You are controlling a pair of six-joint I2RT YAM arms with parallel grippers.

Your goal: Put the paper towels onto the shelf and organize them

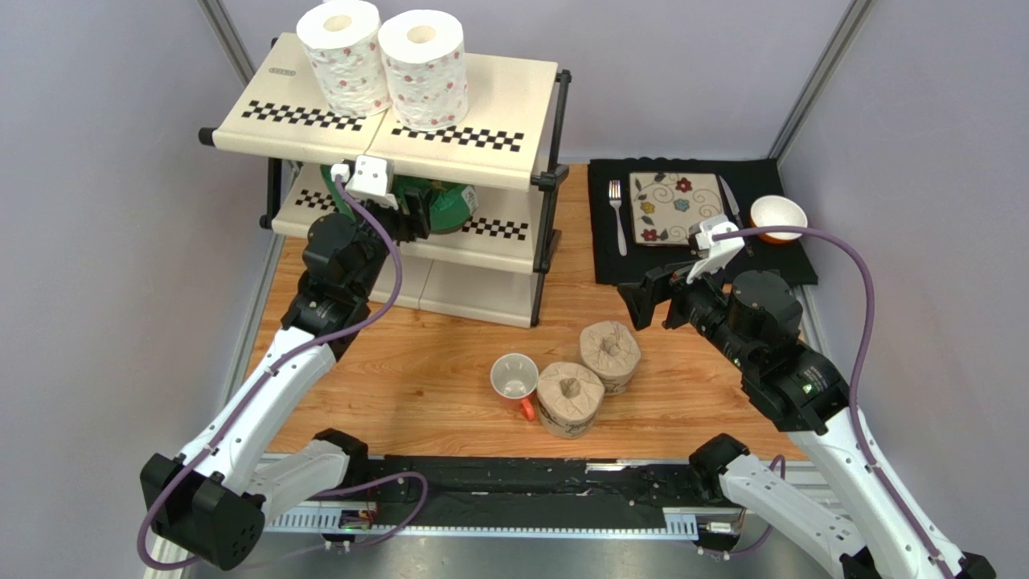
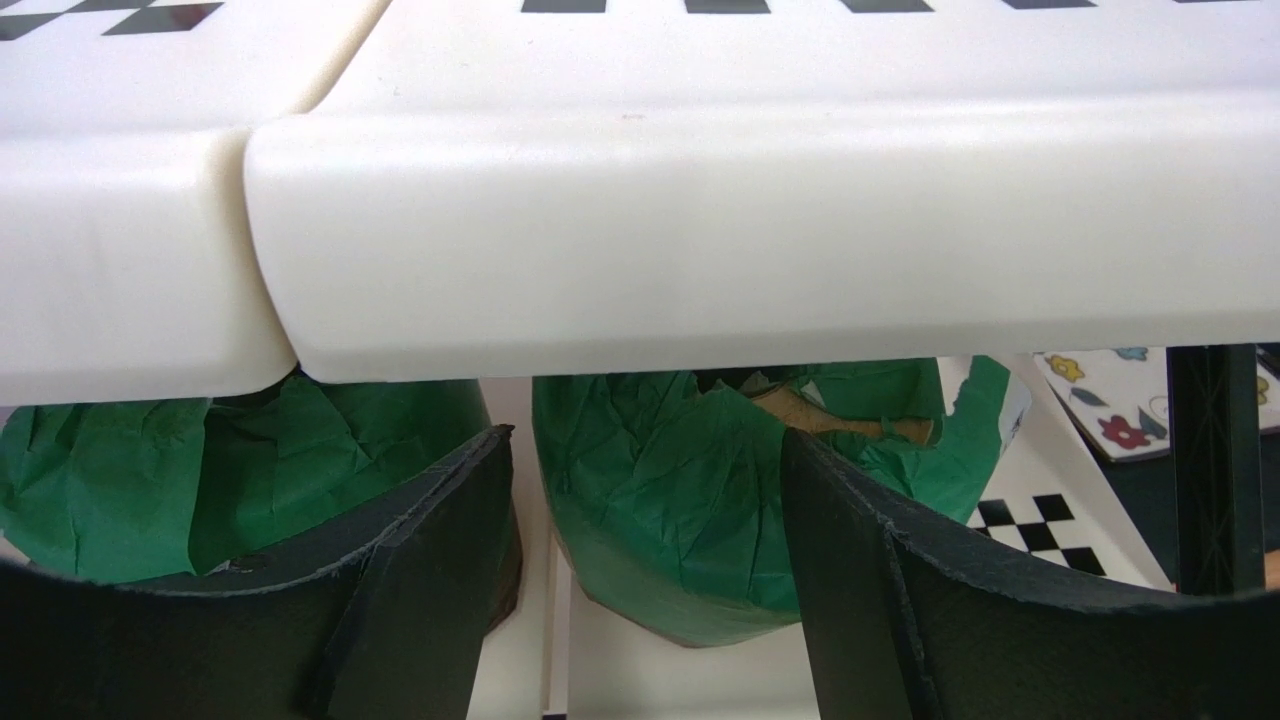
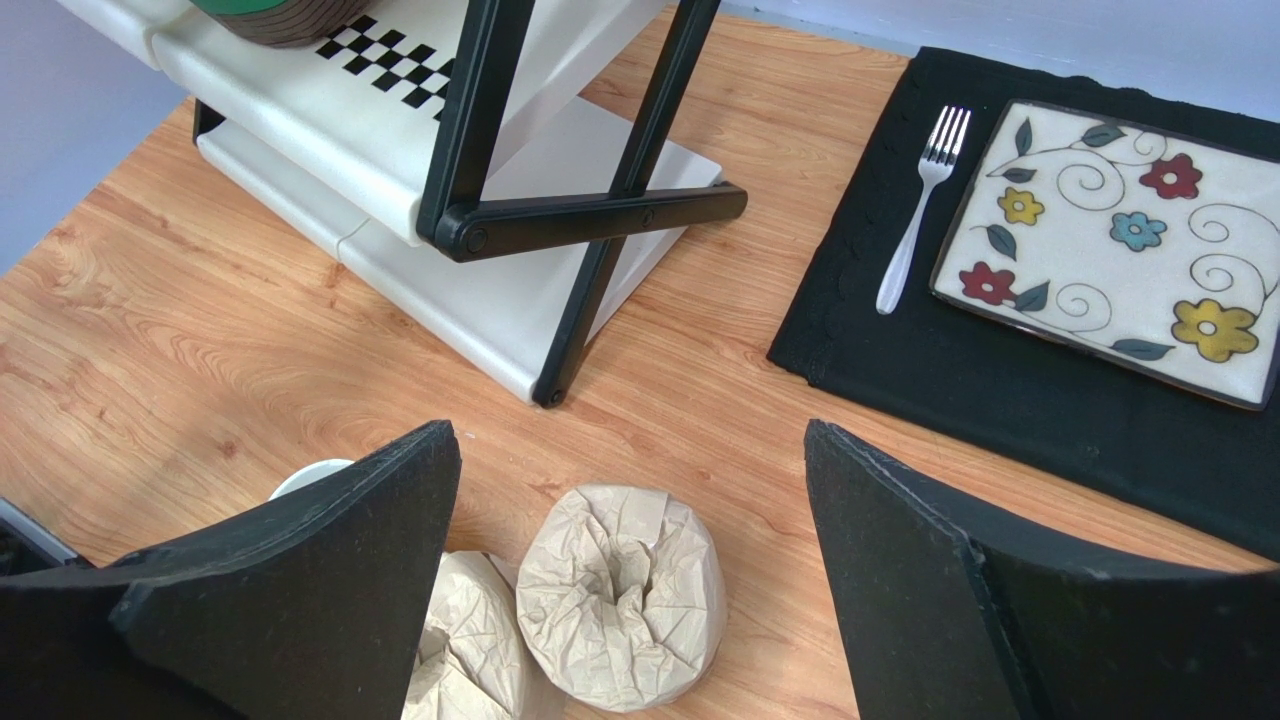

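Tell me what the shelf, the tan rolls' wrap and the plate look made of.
The shelf looks like moulded plastic: smooth cream, soft sheen, rounded edges. The tan rolls wear matte paper, crinkled and creased. The plate is probably glazed ceramic, with painted flowers; its gloss is hard to confirm.

Smooth, faintly glossy cream plastic shelf (image 2: 751, 225), matt black metal posts (image 3: 481, 90), crinkled green paper rolls (image 2: 661, 495), creased tan-brown paper rolls (image 3: 624, 593), wood-grain table (image 3: 196, 345), matt black cloth placemat (image 3: 902, 360), glossy floral square plate (image 3: 1112, 240).
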